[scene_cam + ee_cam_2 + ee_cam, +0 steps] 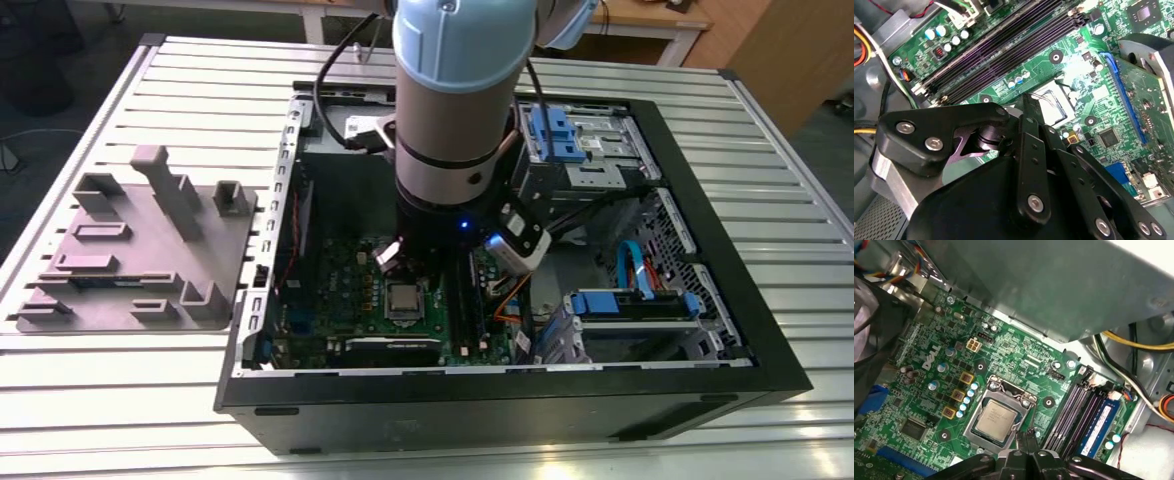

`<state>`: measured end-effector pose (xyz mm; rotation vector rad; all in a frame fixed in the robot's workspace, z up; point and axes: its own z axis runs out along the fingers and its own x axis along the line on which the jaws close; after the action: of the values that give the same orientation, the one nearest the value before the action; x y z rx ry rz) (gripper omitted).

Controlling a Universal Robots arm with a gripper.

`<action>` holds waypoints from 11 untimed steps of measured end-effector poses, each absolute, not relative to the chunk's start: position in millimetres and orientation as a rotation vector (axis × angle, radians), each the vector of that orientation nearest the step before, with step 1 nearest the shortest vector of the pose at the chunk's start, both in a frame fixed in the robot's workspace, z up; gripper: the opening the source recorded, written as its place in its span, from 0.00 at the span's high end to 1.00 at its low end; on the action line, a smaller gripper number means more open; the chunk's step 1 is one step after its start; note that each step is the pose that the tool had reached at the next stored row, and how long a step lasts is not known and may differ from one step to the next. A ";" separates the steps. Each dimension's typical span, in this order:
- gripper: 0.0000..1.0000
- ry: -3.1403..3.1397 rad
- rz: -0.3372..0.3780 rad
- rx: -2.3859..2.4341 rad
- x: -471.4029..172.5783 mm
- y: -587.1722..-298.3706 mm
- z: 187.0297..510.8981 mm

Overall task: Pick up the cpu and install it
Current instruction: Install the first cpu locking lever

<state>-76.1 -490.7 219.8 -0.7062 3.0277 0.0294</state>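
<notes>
A robot arm (454,100) reaches down into an open computer case (747,330) lying on a slatted metal tabletop (134,420). The cpu (404,297) lies flat, its pale metal top up, inside the metal-framed socket (1004,387) on the green motherboard (929,405), between a row of small capacitors and the long memory slots (1074,410) in the first wrist view. The gripper (1027,437) hangs just above the board at the socket's edge, beside the cpu, its two black fingers (1026,107) drawn together with nothing between them. A grey moulded tray (134,250) sits on the tabletop at the exterior view's left, beside the case.
</notes>
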 end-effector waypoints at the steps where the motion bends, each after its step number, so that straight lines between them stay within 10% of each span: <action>1: 0.90 3.029 0.029 -0.700 -76.1 -491.3 218.6; 11: 0.90 3.043 0.022 -0.639 -76.2 -495.4 207.6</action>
<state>-76.2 -495.4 207.6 -0.6395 3.0428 0.0219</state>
